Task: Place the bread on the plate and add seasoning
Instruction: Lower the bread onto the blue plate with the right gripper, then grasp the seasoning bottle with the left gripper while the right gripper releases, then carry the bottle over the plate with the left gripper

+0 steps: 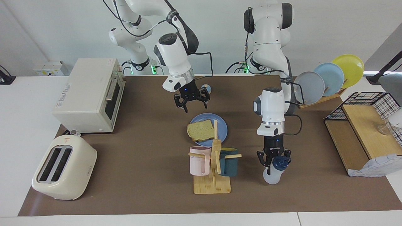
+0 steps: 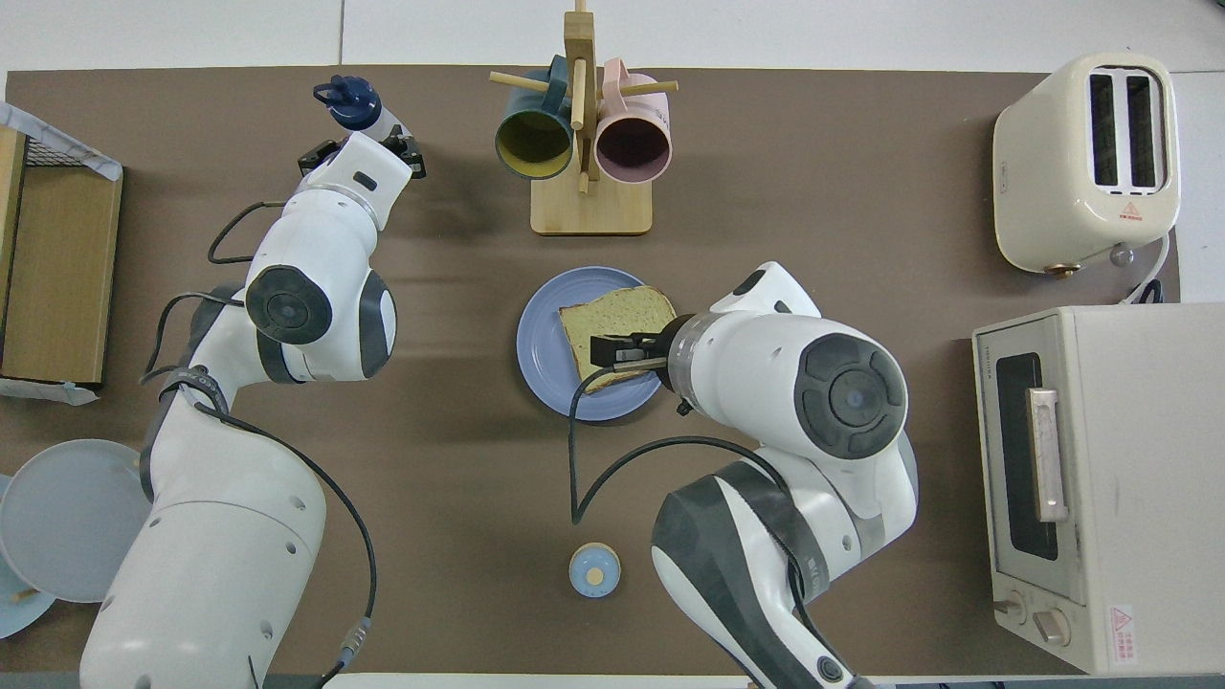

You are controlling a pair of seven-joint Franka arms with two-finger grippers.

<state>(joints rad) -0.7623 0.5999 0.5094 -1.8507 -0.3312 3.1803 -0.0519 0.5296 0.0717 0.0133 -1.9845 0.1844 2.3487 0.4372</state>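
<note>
The bread (image 1: 201, 130) lies flat on the blue plate (image 1: 222, 125) in the middle of the mat, overhanging its rim toward the right arm's end; the overhead view shows bread (image 2: 612, 318) and plate (image 2: 541, 349) too. My right gripper (image 1: 192, 101) hangs open and empty in the air over the plate's robot-side edge. The seasoning bottle (image 1: 274, 175), white with a navy cap, leans on the mat toward the left arm's end, farther from the robots than the plate. My left gripper (image 1: 274, 160) is down around its upper part; its cap (image 2: 350, 101) shows past the gripper.
A wooden mug rack (image 1: 213, 183) with a pink and a teal mug stands just farther than the plate. A toaster (image 1: 64, 168) and toaster oven (image 1: 91, 94) are at the right arm's end. A bell (image 1: 206, 88), an upright plate rack (image 1: 329, 77) and a wire shelf (image 1: 364, 131) stand around.
</note>
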